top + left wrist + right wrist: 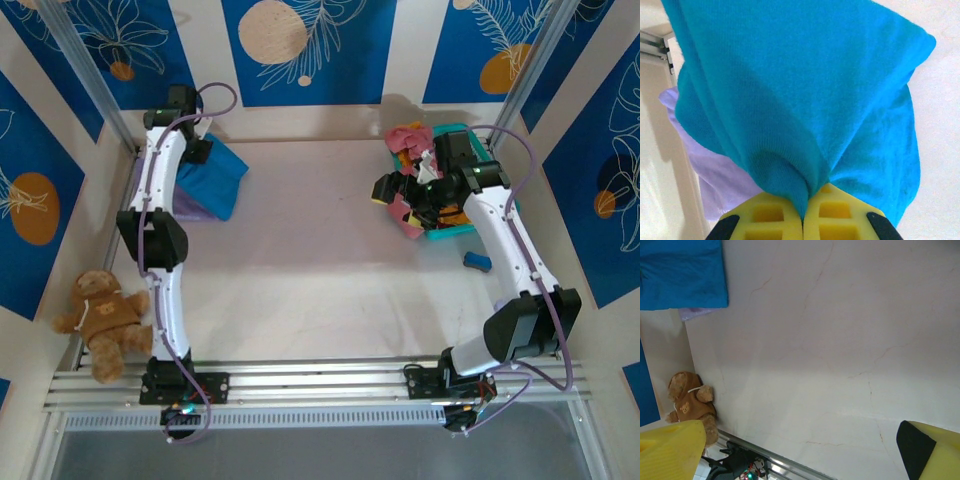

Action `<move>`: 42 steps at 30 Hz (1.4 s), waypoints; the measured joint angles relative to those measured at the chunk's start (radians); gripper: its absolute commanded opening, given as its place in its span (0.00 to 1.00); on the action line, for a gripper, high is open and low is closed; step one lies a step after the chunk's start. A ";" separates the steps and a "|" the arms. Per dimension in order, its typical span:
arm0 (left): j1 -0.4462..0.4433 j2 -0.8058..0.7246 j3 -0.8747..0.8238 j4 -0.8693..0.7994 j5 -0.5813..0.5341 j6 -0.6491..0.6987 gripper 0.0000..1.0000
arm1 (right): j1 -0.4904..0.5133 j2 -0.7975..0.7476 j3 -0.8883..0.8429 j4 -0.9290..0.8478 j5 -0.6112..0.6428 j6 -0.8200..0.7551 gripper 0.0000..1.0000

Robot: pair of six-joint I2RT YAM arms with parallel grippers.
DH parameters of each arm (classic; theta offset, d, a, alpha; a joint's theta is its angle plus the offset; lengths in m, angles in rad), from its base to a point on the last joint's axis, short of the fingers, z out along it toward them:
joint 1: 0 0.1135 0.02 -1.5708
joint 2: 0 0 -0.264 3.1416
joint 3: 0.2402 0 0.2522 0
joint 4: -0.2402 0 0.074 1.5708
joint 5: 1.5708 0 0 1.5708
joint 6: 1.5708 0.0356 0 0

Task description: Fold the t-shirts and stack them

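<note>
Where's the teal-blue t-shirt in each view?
Top external: teal-blue t-shirt at upper left.
Left wrist: the shirt across most of the frame, pinched in the shut left gripper.
Right wrist: the shirt in the top-left corner.
Shared landmark: lavender t-shirt peeking out at its edge.

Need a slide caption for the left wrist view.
Left gripper shut on the teal t-shirt, lavender t-shirt peeking out at its left edge.
</note>
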 measured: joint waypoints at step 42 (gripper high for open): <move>0.153 0.053 -0.019 0.055 -0.034 0.011 0.00 | 0.023 0.105 0.130 -0.084 0.000 -0.026 0.99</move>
